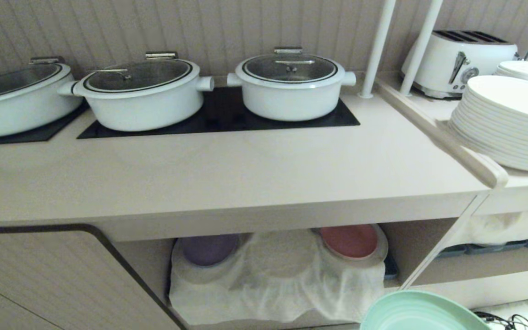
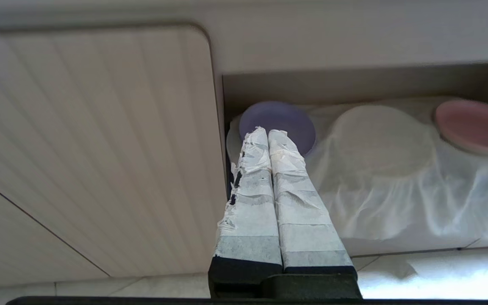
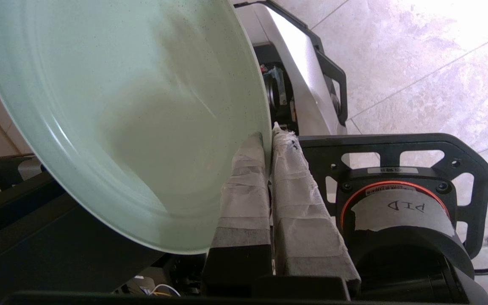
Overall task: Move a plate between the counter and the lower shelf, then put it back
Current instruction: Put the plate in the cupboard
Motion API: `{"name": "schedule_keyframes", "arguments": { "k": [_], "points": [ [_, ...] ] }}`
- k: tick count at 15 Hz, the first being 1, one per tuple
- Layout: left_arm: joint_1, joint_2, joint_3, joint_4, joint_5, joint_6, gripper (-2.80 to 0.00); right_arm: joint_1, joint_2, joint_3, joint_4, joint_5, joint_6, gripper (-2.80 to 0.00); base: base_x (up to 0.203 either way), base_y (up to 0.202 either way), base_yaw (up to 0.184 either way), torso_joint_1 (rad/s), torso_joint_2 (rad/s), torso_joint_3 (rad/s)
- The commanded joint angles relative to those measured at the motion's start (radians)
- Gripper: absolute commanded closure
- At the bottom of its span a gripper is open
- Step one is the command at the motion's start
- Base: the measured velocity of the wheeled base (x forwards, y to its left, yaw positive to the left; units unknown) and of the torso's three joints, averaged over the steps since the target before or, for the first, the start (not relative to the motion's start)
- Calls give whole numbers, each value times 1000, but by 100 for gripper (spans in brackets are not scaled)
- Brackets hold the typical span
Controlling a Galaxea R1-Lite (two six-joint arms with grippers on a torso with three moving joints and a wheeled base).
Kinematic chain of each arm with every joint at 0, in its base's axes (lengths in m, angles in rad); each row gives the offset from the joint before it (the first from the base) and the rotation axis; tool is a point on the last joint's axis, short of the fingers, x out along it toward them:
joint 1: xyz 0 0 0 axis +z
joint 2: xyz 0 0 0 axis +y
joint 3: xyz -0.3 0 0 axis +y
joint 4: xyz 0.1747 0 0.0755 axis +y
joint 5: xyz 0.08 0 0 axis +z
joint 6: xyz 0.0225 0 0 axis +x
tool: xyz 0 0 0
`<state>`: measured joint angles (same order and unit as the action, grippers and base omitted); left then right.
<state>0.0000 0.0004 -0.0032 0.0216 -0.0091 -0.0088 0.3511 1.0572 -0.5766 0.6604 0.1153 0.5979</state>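
Observation:
The mint-green plate (image 1: 422, 314) shows at the bottom right of the head view, below and in front of the counter (image 1: 227, 169). In the right wrist view my right gripper (image 3: 268, 136) is shut on the plate (image 3: 121, 110), its taped fingers pinching the rim. The lower shelf (image 1: 406, 247) opens under the counter, with a white gauzy cloth (image 1: 282, 279) draped over its front. My left gripper (image 2: 267, 132) hangs shut and empty, pointing toward the left end of the shelf opening (image 2: 354, 84).
Three white lidded pots (image 1: 289, 85) stand on the black cooktop panels (image 1: 218, 117). A purple plate (image 1: 209, 249) and a pink plate (image 1: 350, 240) lie on the cloth. Stacked white plates (image 1: 507, 121) and a toaster (image 1: 459, 59) occupy the side ledge at right.

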Motion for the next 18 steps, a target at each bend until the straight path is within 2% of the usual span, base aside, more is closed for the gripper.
{"name": "schedule_keyframes", "arguments": {
  "k": [1,18],
  "points": [
    [0,0,0,0,0,0,0,0,1,1,4,1,3,0,0,0,0,-244,540,288],
    [0,0,0,0,0,1,0,0,0,0,4,1,10,0,0,0,0,-216,511,288]
  ]
}}
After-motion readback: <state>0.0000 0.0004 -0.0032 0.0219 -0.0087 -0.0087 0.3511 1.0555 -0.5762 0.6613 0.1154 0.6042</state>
